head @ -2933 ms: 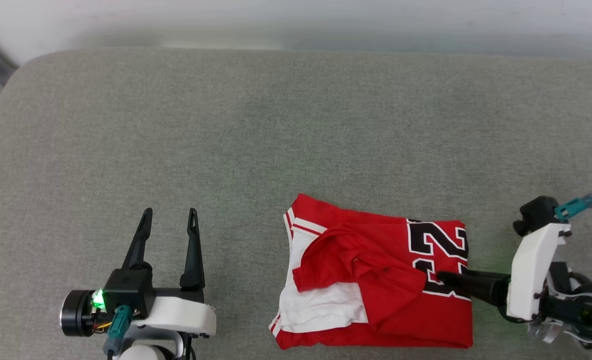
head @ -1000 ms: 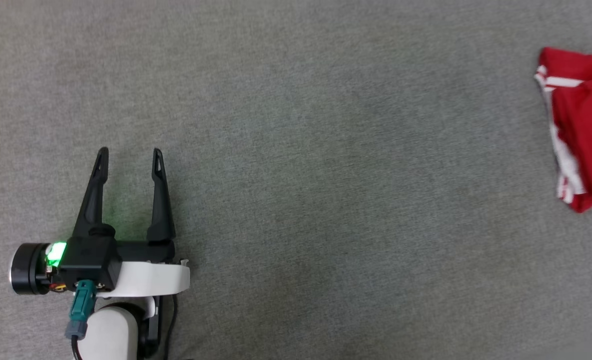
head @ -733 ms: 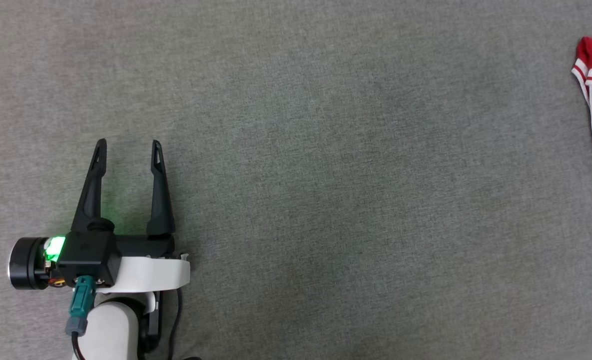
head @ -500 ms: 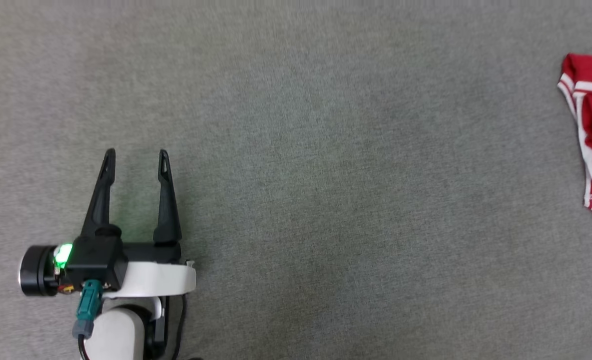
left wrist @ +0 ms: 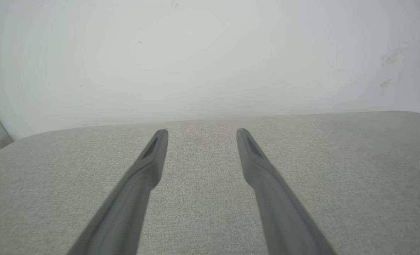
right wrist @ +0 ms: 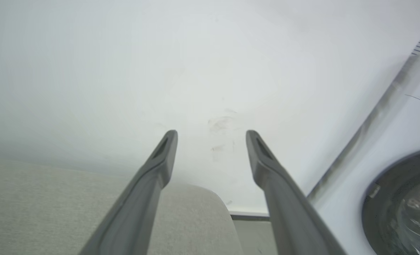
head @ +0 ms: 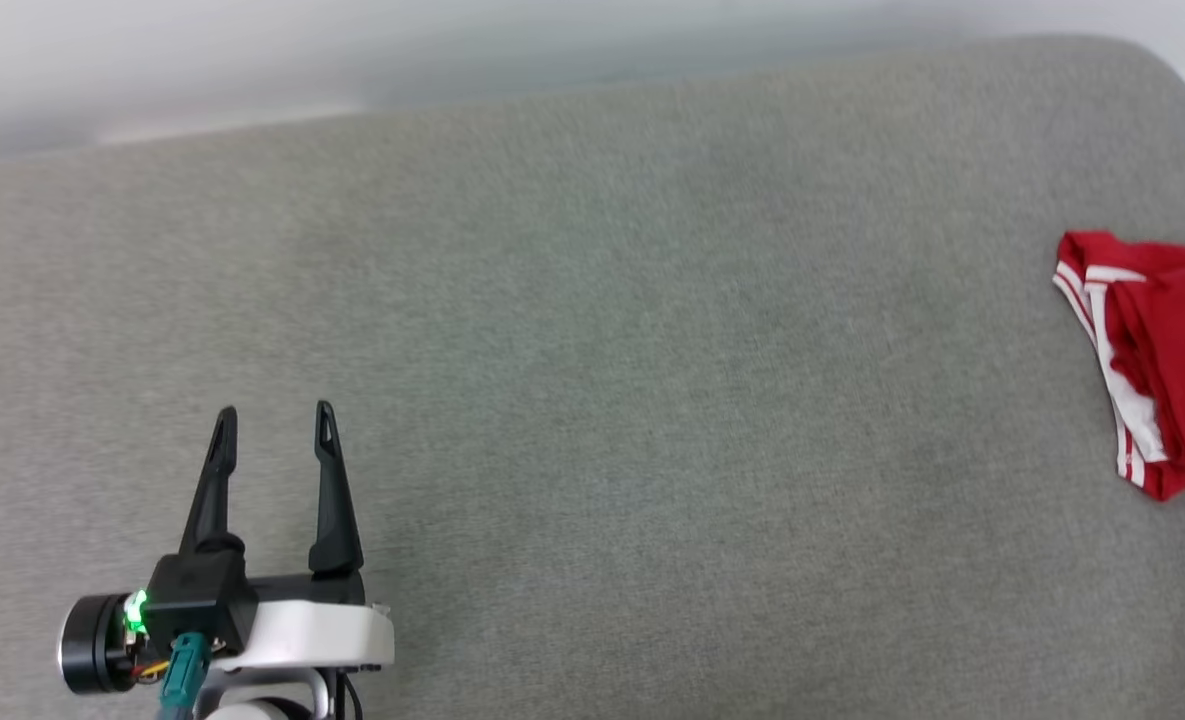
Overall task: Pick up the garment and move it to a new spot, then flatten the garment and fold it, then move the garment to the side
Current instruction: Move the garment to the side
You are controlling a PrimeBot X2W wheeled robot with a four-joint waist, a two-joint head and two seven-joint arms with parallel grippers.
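Head view, garment (head: pixel 1167 370): folded red-and-white bundle at far right of frame, by rounded right end of grey cushion (head: pixel 592 350), partly cut off by frame edge.
Head view, change: low and central under right fingers about 3 seconds back, now out at cushion's end; some of that shift down to camera swing.
Head view, left gripper (head: pixel 275 410): lower left, fingers spread, nothing between them, over bare cushion.
Left wrist view, left gripper (left wrist: pixel 201 131): same story, 2 fingers wide apart, cushion and pale wall (left wrist: pixel 210 63) ahead.
Right wrist view, right gripper (right wrist: pixel 212 132): open at cloth moments ago, still parted and empty, aimed at wall past cushion's end, washing machine (right wrist: pixel 401 198) at right.
Meaning for task: let go and lifted clear; by the look of it, final move to the side done.
Garment against hands: well apart from left gripper, across a wide stretch of bare cushion to its right; gap to right gripper impossible to tell.
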